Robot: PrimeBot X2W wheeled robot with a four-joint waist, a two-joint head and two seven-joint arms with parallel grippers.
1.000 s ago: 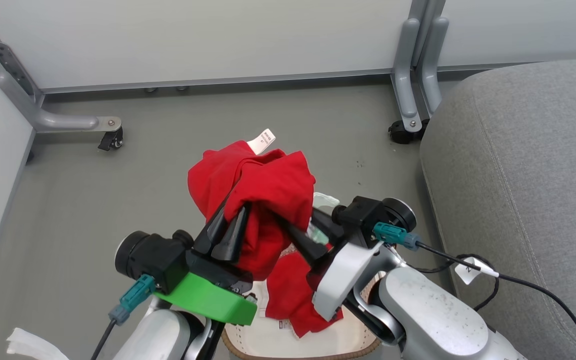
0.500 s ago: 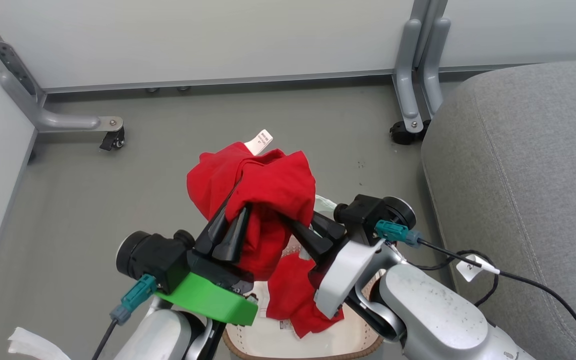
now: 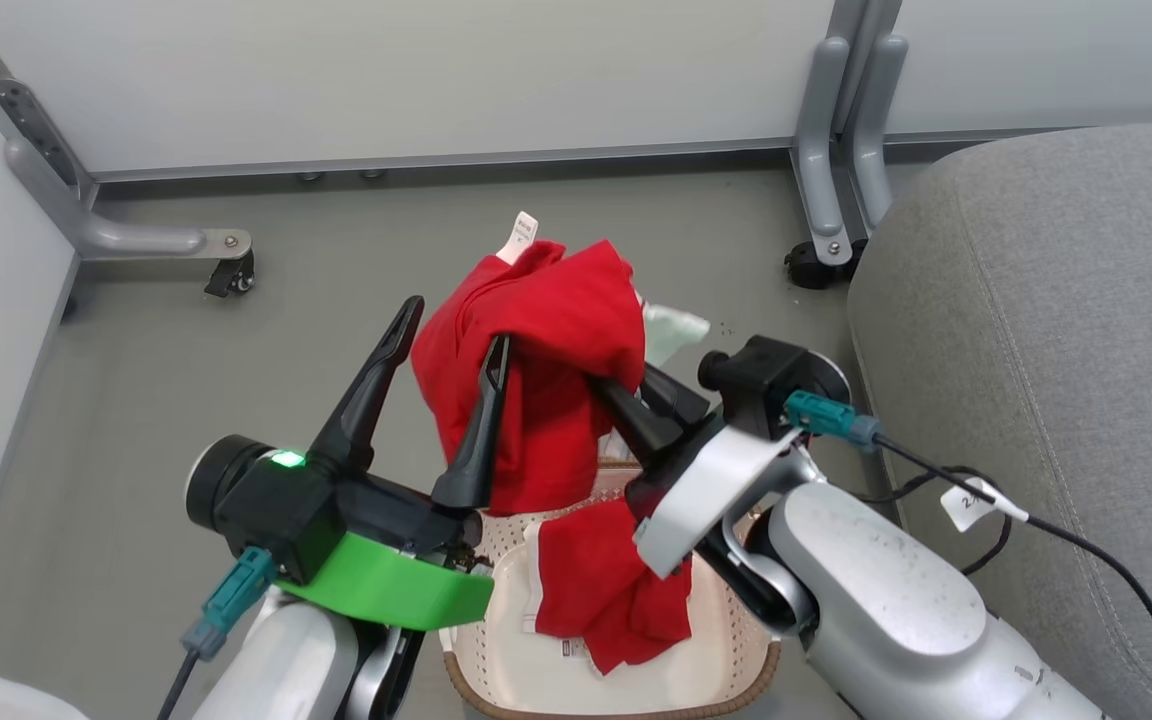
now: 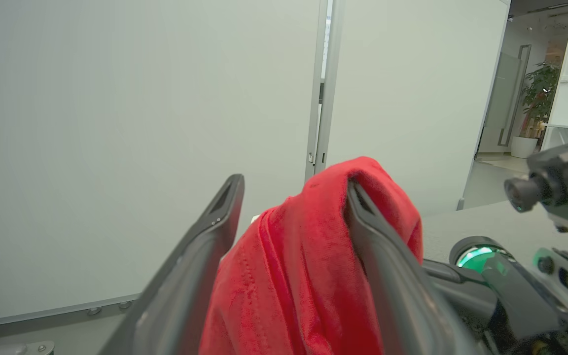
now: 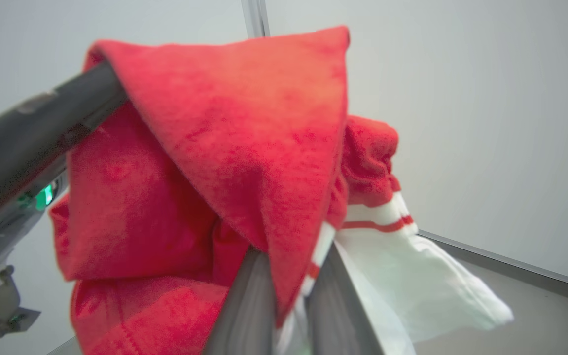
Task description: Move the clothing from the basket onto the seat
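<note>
Red clothing (image 3: 556,320) is hanging in the clenched right gripper (image 3: 626,405) (left gripper (image 3: 458,322) spread apart) over the basket (image 3: 726,650).

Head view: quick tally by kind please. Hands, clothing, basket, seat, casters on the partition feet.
Hands: 2, left hand and right hand
Clothing: 2 red bundles, garment count unclear
Basket: 1
Seat: 1
Casters: 2, one far left, one beside the seat
Total: 8
</note>
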